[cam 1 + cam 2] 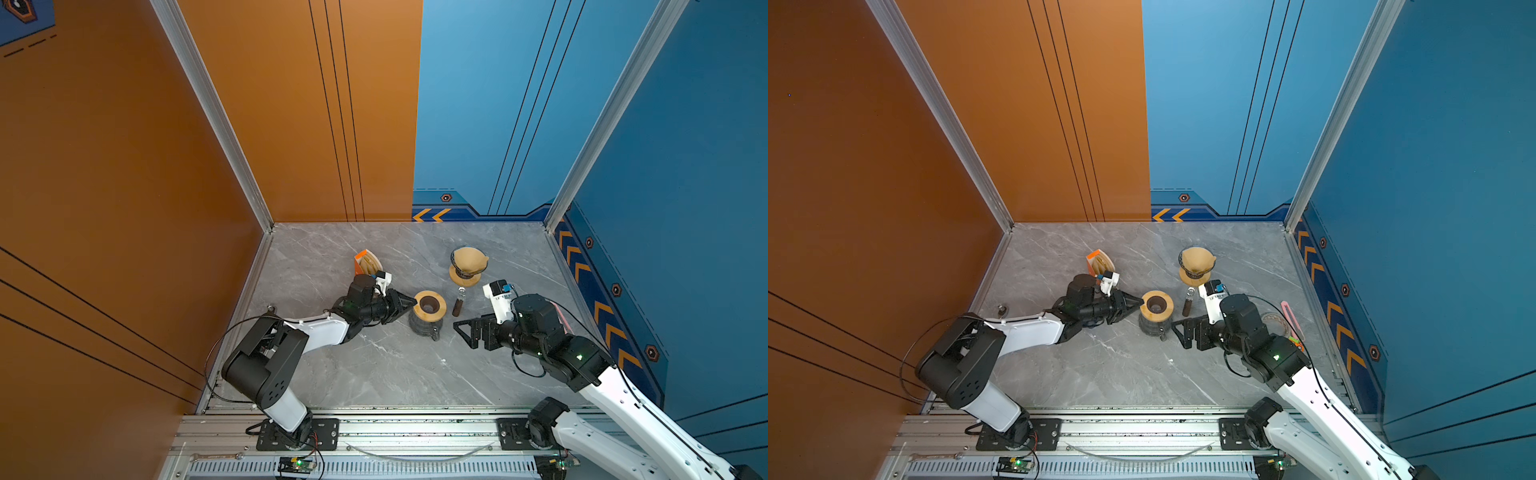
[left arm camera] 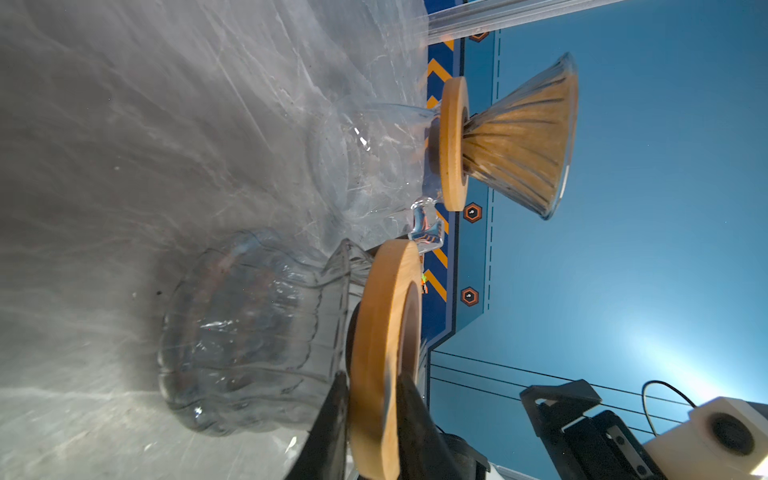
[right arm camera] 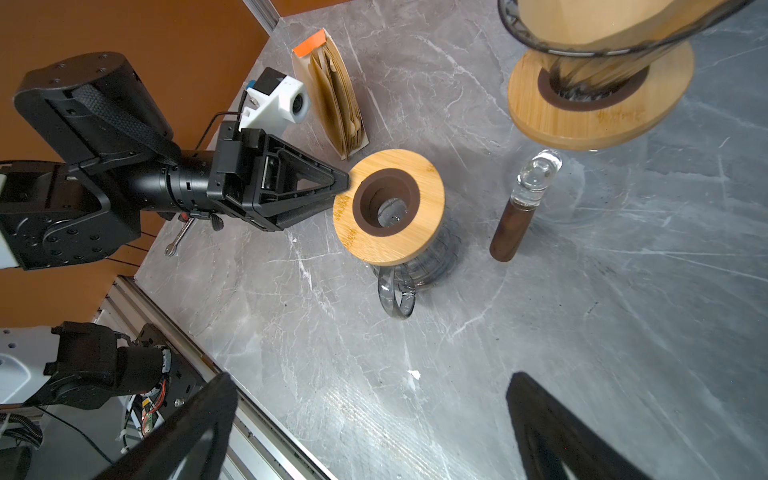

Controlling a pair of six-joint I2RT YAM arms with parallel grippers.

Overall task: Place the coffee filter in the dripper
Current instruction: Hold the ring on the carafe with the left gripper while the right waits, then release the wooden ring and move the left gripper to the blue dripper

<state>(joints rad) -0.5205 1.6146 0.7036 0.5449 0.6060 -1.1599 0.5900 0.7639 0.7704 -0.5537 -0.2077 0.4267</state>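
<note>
The wooden ring [image 2: 376, 332] on the near jug [image 2: 249, 332] is gripped at its left rim by the left gripper [image 2: 372, 386], seemingly to steady it. The right gripper [image 3: 372, 388] is spread wide and empty. A filter [image 1: 467, 257] is seated in the far dripper [image 2: 528, 137].

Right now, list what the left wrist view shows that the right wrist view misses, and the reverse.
Only the left wrist view: the blue wall and the right arm's white camera. Only the right wrist view: the filter pack, most of the far jug's brown handle and a wrench. Both: the wooden ring on the glass jug and the dripper holding a filter.
</note>
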